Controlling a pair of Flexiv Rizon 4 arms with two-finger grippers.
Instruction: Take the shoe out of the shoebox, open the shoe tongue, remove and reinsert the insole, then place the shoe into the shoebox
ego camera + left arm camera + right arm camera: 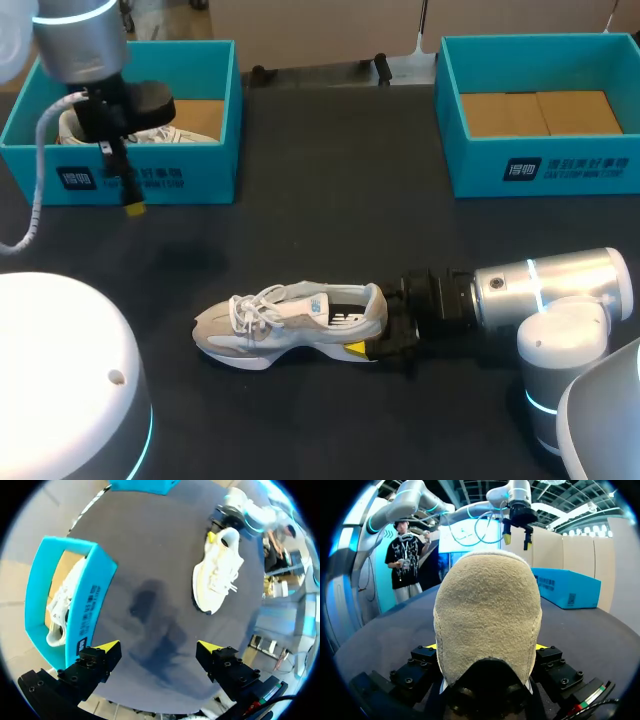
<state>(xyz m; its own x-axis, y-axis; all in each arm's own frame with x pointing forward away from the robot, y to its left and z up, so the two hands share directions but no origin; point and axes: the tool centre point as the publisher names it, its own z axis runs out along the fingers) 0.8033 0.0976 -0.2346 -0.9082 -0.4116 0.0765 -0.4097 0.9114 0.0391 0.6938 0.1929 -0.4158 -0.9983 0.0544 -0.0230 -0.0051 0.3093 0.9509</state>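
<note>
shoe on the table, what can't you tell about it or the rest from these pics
- Insole: head view, the opening of the shoe is dark and too small; right wrist view, the heel fills the picture.
- Right hand: right wrist view, its yellow tips sit almost wholly behind the heel.
- Second shoe in the left shoebox: head view, the left arm covers most; left wrist view, the box wall hides part.

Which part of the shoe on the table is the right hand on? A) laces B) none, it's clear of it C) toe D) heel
D: the right hand has a finger on either side of the heel of the shoe, whose toe points away from it.
</note>
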